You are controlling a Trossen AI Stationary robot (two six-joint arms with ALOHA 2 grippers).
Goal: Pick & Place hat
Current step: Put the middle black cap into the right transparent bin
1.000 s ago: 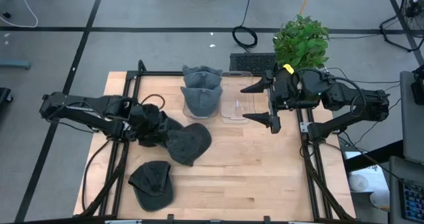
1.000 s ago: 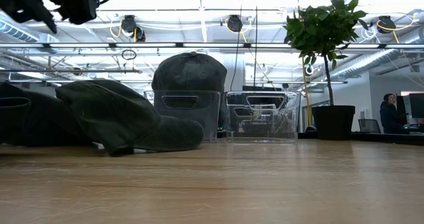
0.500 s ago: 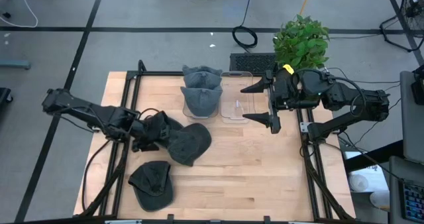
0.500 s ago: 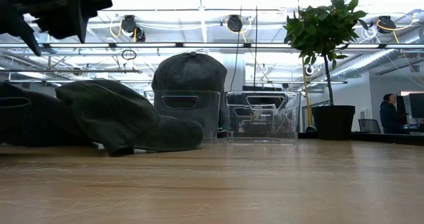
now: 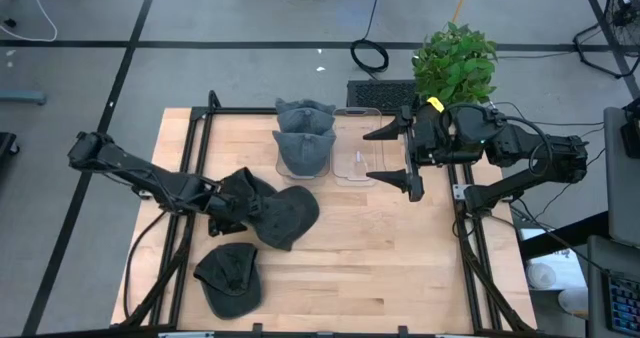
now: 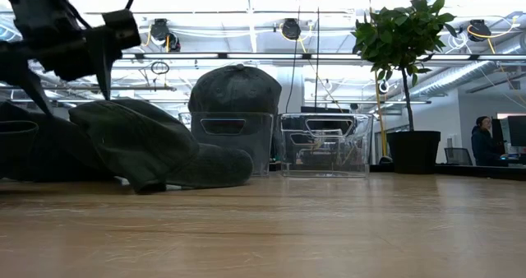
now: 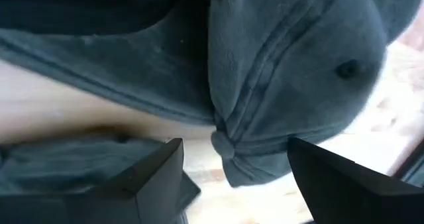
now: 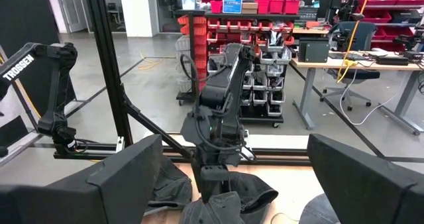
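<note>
Three dark grey hats lie loose on the table's left half: one (image 5: 287,216) mid-left, crown up, one (image 5: 246,186) behind it under my left arm, and one (image 5: 230,278) near the front edge. My left gripper (image 5: 231,216) is open and points steeply down over the mid-left hat (image 7: 291,71). Its fingers (image 7: 156,181) stand either side of that hat's back edge (image 7: 228,151). In the low view this gripper (image 6: 70,93) hangs just above the hats (image 6: 156,146). My right gripper (image 5: 367,156) waits open, held high and level over the clear bins.
A clear bin (image 5: 303,150) at the far middle holds a grey hat, with two more hats behind it. A second clear bin (image 5: 355,160) stands beside it on the right. A potted plant (image 5: 455,63) is at the far right. Bare wood lies to the right and front.
My left gripper has come down and moved toward the table's near edge and slightly right, over the mid-left hat, rolling its wrist as it sank. Its fingers have stayed open. The hats have not moved.
</note>
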